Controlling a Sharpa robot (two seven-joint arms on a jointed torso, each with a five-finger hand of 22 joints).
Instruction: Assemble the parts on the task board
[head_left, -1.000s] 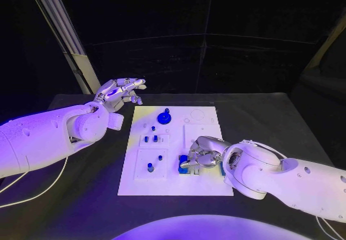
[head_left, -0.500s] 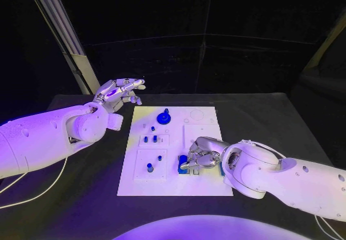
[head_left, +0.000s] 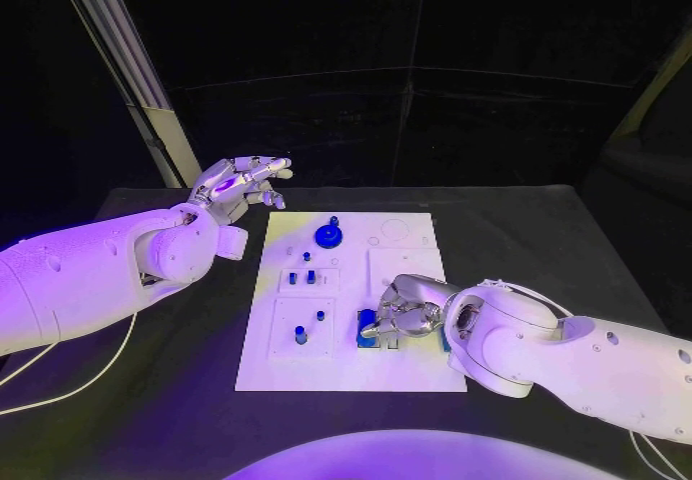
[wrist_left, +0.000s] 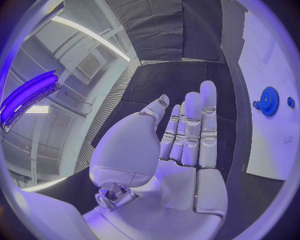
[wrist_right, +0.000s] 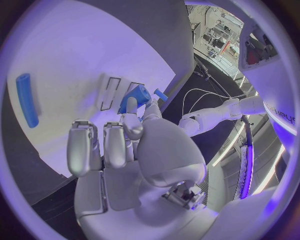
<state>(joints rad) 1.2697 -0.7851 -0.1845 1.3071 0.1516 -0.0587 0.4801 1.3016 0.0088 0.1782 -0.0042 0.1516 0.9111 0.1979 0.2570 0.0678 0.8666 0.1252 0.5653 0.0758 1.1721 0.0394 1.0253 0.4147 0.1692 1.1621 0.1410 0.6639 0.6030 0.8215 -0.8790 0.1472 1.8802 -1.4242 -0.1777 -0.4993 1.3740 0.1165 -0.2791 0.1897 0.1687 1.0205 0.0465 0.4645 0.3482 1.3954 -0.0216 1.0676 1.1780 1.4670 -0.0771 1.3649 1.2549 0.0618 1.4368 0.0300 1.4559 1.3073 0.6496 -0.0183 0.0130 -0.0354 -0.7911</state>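
We find the board (head_left: 411, 372) lying mid-table, with the right hand (head_left: 401, 315) raised over its near right part, fingers curled over a blue part (head_left: 366, 333) there. From the right wrist view a fingertip (wrist_right: 132, 105) meets that part (wrist_right: 136, 95) beside two slots, but we cannot tell whether the hand grasps it or merely presses it. The left hand (head_left: 238, 183) is raised off the board's far left corner, fingers straight and parted, holding nothing. A blue gear (head_left: 329, 235) sits near the board's far edge, small pegs (head_left: 300, 278) stand at its middle, and a blue rod (wrist_right: 25, 99) lies loose on the plate. We judge the step in hand to be seating the part at the near right. The next move calls for squaring it to its slot and pressing straight down without tilting it.
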